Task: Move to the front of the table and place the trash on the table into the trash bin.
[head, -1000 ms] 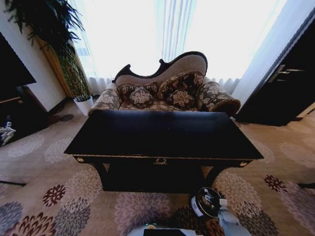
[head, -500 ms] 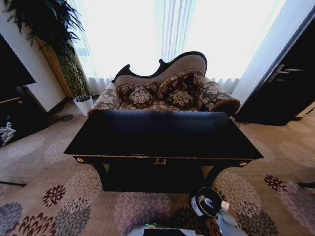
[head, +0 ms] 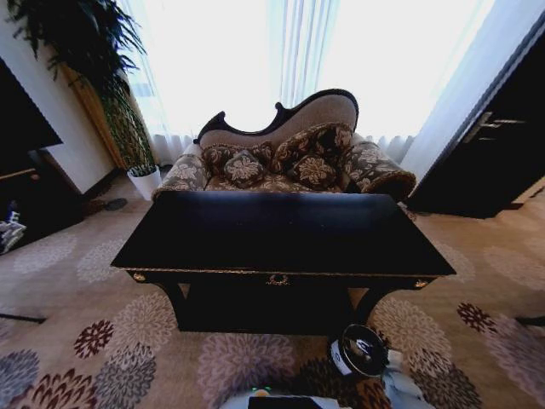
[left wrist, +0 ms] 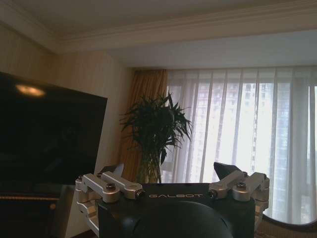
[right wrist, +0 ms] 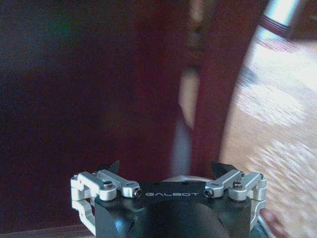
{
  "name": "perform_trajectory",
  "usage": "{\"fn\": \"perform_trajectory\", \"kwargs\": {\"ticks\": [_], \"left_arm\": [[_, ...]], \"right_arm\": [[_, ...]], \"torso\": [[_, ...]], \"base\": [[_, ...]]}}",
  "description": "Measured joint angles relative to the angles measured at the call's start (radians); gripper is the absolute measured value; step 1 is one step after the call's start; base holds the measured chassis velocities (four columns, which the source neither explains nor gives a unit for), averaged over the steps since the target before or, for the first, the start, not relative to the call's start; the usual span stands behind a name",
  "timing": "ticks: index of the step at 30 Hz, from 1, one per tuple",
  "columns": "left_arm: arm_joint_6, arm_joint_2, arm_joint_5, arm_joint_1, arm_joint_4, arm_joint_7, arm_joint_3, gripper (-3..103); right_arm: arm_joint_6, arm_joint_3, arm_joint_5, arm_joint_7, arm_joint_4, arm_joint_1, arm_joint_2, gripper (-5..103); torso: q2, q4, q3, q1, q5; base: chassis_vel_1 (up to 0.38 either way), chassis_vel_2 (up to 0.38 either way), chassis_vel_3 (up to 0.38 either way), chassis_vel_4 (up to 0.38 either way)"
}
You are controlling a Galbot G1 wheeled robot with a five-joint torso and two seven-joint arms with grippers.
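Observation:
The glossy black table (head: 281,232) with gold trim stands straight ahead, its long front edge facing me and its top bare. The trash is out of view. The small round dark trash bin (head: 358,350) sits on the carpet by the table's front right leg. A white part of my right arm (head: 402,385) shows just beside the bin. My left gripper (left wrist: 171,171) is open and empty, held up facing a plant and curtains. My right gripper (right wrist: 166,167) is open and empty too, facing a blurred dark red surface.
A curved sofa (head: 289,158) with patterned cushions stands behind the table. A tall plant in a white pot (head: 145,181) is at the back left. Dark furniture (head: 25,187) lines the left wall and a dark door (head: 494,145) the right. Flowered carpet lies all around.
The white part of my right arm beside the bin has slid a little toward the lower right corner. The table and bin hold their places.

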Motion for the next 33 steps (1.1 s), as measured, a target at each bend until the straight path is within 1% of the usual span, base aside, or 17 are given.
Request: {"fn": "perform_trajectory", "kwargs": {"ticks": [3,6,9,10,14,15,18,19,21,24,25,26,29,30,31,32,33], "left_arm": [[0.0,-0.014,0.015,-0.006,-0.006,0.0,0.031,100],[0.0,-0.021,0.023,-0.013,-0.01,-0.001,0.049,100],[0.0,-0.027,0.033,-0.022,-0.012,-0.001,0.071,100],[0.0,-0.027,0.033,-0.022,-0.012,-0.001,0.071,100],[0.0,-0.032,0.038,-0.03,-0.004,-0.001,0.082,100],[0.0,-0.031,0.038,-0.032,-0.001,-0.001,0.082,100],[-0.001,-0.012,0.033,-0.043,0.016,-0.002,0.081,100],[-0.001,-0.012,0.033,-0.043,0.016,-0.002,0.081,100],[-0.002,-0.005,0.032,-0.05,0.025,-0.002,0.084,100],[-0.003,-0.004,0.038,-0.059,0.035,-0.002,0.107,100],[-0.003,-0.004,0.038,-0.059,0.035,-0.002,0.107,100],[-0.004,-0.005,0.041,-0.062,0.037,-0.002,0.113,100],[-0.006,-0.003,0.045,-0.072,0.041,-0.002,0.128,100],[-0.006,-0.003,0.045,-0.072,0.041,-0.002,0.128,100],[-0.006,-0.002,0.045,-0.073,0.043,-0.002,0.129,100],[-0.008,0.002,0.044,-0.076,0.047,-0.002,0.129,100],[-0.01,0.008,0.042,-0.078,0.056,-0.002,0.129,100]], "right_arm": [[0.043,-0.024,-0.027,-0.047,0.176,-0.109,-0.005,100],[0.045,-0.031,-0.025,-0.058,0.285,-0.161,-0.009,100],[0.044,-0.032,-0.023,-0.088,0.417,-0.232,-0.02,100],[0.044,-0.032,-0.023,-0.088,0.417,-0.232,-0.02,100],[0.056,-0.031,-0.017,-0.11,0.519,-0.313,-0.044,100],[0.064,-0.028,-0.014,-0.121,0.534,-0.331,-0.058,100],[0.096,0.008,0.015,-0.165,0.577,-0.393,-0.139,100],[0.096,0.008,0.015,-0.165,0.577,-0.393,-0.139,100],[0.104,0.03,0.055,-0.198,0.602,-0.426,-0.176,100],[0.148,0.085,0.162,-0.332,0.633,-0.444,-0.212,100],[0.148,0.085,0.162,-0.332,0.633,-0.444,-0.212,100],[0.153,0.102,0.181,-0.359,0.643,-0.444,-0.214,100],[0.131,0.214,0.276,-0.465,0.716,-0.444,-0.201,100],[0.131,0.214,0.276,-0.465,0.716,-0.444,-0.201,100],[0.125,0.231,0.293,-0.484,0.727,-0.445,-0.196,100],[0.118,0.256,0.322,-0.513,0.742,-0.45,-0.188,100],[0.113,0.293,0.374,-0.557,0.769,-0.461,-0.175,100]], "torso": [[0.0,-0.0009,0.0,0.0,0.0004],[0.0,-0.0002,0.0,0.0,0.0005],[0.0,-0.0003,0.0,0.0,0.0],[0.0,-0.0003,0.0,0.0,0.0],[0.0,-0.0004,0.0,0.0,0.0008],[0.0,-0.0004,0.0,0.0,0.0008],[0.0,-0.0004,0.0,0.0,0.0002],[0.0,-0.0004,0.0,0.0,0.0002],[0.0,-0.0004,0.0,0.0,0.0005],[0.0,-0.0005,0.0,0.0,0.0006],[0.0,-0.0005,0.0,0.0,0.0006],[0.0,-0.0004,0.0,0.0,0.0005],[0.0,-0.0002,0.0,0.0,0.0003],[0.0,-0.0002,0.0,0.0,0.0003],[0.0,-0.0002,0.0,0.0,0.0005],[0.0,-0.0002,0.0,0.0,0.0007],[0.0,-0.0003,0.0,0.0,0.0005]], "base": [[0.0,0.0,0.0,0.0],[0.0,0.0,0.0,0.0],[0.0,0.0,0.0,0.0],[0.0,0.0,0.0,0.0],[0.0,0.0,0.0,0.0],[0.0,0.0,0.0,0.0],[0.0,0.0,0.0,0.0],[0.0,0.0,0.0,0.0],[0.0,0.0,0.0,0.0],[0.0,0.0,0.0,0.0],[0.0,0.0,0.0,0.0],[0.0,0.0,0.0,0.0],[0.0,0.0,0.0,0.0],[0.0,0.0,0.0,0.0],[0.0,0.0,0.0,0.0],[0.0,0.0,0.0,0.0],[0.0,0.0,0.0,0.0]]}}
